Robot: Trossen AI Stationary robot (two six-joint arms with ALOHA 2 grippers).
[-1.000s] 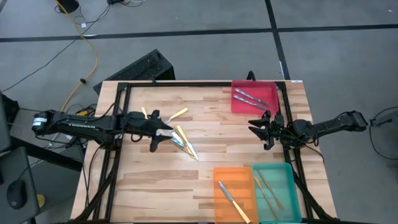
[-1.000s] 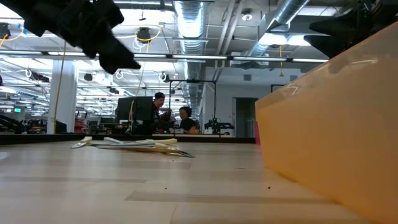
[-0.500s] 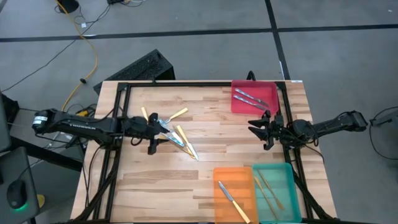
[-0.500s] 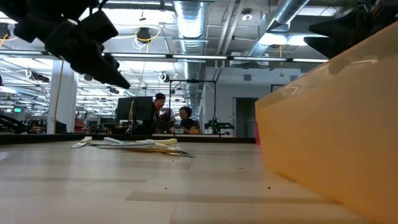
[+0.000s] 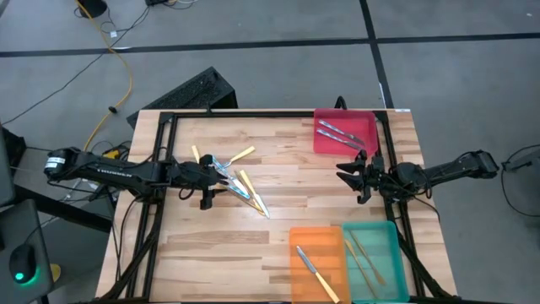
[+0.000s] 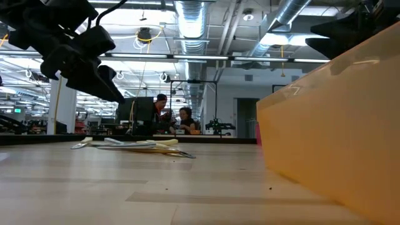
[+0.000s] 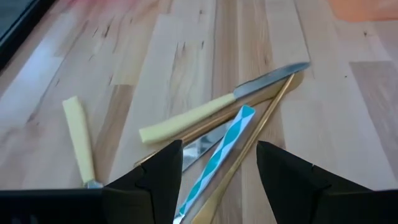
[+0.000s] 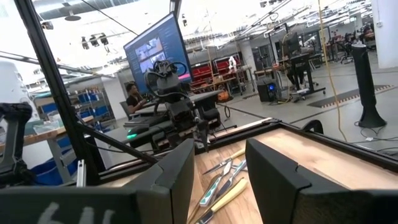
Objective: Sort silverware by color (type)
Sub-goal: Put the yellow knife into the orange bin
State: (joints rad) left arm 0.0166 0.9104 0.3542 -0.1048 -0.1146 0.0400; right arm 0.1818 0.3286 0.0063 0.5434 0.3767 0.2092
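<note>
Surface: a light wood table framed by a black rail, set on a grey floor; a workshop with ceiling ducts shows beyond it in the low view.

Near edge: an orange tray holding one yellow-handled knife; just beside it a teal tray holding tan wood-coloured utensils.

Middle, left half: a loose heap of silverware lying on the bare wood, with yellow-handled pieces, a blue-striped piece and a tan stick crossing one another. The left gripper hangs just beside this heap, above the wood, fingers spread apart and holding nothing.

Middle, right edge: the right gripper, over the rail between the trays, fingers parted with nothing between them.

Far right corner: a red tray holding two silver-and-blue utensils.

Background: two people at a desk, well beyond the table.
</note>
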